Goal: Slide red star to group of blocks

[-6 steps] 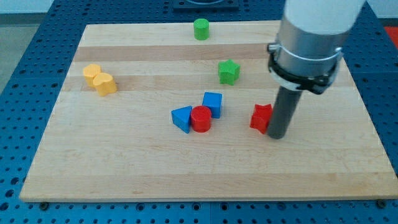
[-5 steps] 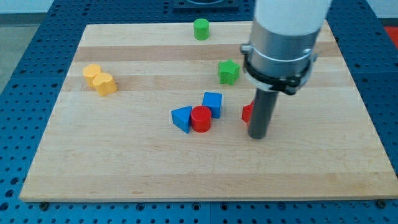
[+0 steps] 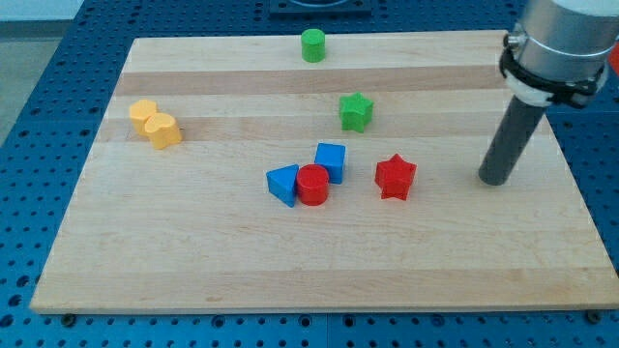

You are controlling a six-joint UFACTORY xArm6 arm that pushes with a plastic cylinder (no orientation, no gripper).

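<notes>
My tip (image 3: 495, 180) sits well right of the red star (image 3: 396, 177), not touching; no gripper, just an upright rod. Star lies just right of the group: blue cube (image 3: 331, 159), red cylinder (image 3: 312, 185), blue triangle (image 3: 283, 184). Also 2 green, 2 yellow blocks.

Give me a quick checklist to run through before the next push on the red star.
1. Red star in plain sight: ok.
2. Star touching the group (red cylinder, blue blocks): not ok, a gap shows.
3. My tip touching the star: not ok, it is well off to the view's right.
4. Tip on the side away from the group: ok.
5. Path from star to group free of blocks: ok.
6. Green star out of the push line: ok, it sits toward the view's top.
</notes>
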